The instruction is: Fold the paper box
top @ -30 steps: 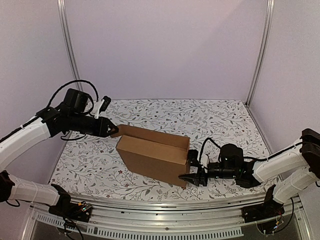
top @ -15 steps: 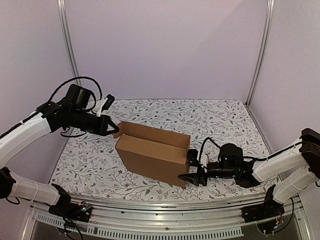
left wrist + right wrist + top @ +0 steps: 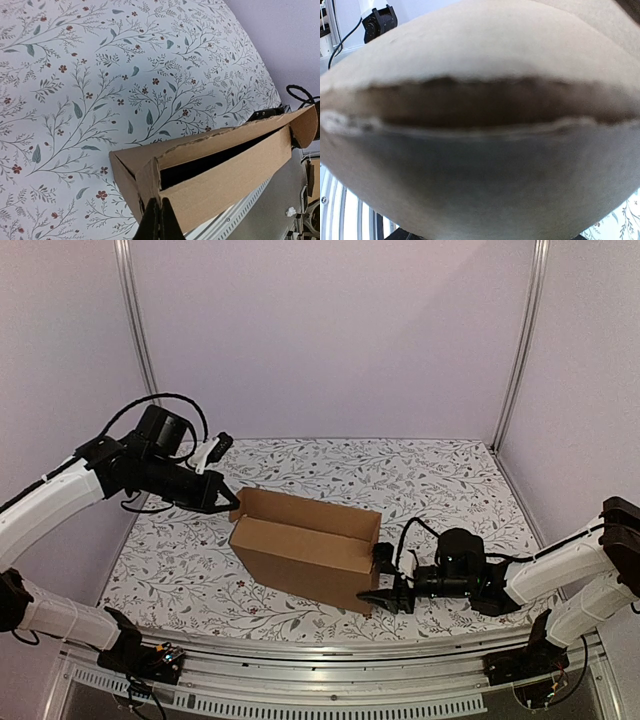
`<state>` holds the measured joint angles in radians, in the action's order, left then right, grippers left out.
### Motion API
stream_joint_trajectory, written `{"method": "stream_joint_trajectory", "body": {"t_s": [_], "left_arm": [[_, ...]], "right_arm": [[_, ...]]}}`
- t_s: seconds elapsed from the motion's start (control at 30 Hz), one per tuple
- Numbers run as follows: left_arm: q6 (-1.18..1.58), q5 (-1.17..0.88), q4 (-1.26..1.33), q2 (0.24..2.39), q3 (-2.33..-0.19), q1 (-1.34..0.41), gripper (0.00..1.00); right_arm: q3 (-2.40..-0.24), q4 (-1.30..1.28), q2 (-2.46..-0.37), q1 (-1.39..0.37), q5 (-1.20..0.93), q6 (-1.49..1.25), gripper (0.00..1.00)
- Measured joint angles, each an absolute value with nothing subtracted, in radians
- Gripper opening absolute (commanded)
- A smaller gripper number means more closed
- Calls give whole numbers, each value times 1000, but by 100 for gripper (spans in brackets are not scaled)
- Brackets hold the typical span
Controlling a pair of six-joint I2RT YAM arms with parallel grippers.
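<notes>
Position: the paper box (image 3: 305,550) sits mid-bench (image 3: 450,475), walls raised, top open. The left fingers (image 3: 150,222) are pinched shut on its end flap. The right fingers (image 3: 378,594) meet the near right corner; they are partly open. Step: apparently setting end flaps. Next: tuck inward squarely.

We find the paper box (image 3: 305,550) on the counter (image 3: 440,480), the back wall behind it. The left claw (image 3: 233,503) meets the box's left end, on its corner flap. The right claw (image 3: 380,576) sits against the box's right end, at the near corner.
</notes>
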<state>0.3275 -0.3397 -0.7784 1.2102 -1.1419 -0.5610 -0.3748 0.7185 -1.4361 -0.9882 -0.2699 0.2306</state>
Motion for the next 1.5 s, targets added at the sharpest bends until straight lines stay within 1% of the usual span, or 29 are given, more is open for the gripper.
{"method": "stream_joint_trajectory", "body": {"t_s": [0.53,0.8,1.17,1.3,1.43,1.5], "left_arm": [[379,-217,-693,1091,-1019,-636,0],[424,-169,-640,1049,-963,-662,0],[513,-82,-588,995,-876,-720,0],[540,-44,-590,993,-849,-743,0],[554,-9,-604,993,-839,-767,0],[556,6,-605,993,-839,-775,0]], "right_arm": [[-374,716,-1436,-997,-245,240,32],[-375,717,-1436,-1001,-234,235,30],[-378,716,-1436,-1007,-215,217,30],[-383,712,-1436,-1007,-211,205,31],[-385,709,-1438,-1008,-211,194,35],[-386,709,-1438,-1008,-211,192,39]]}}
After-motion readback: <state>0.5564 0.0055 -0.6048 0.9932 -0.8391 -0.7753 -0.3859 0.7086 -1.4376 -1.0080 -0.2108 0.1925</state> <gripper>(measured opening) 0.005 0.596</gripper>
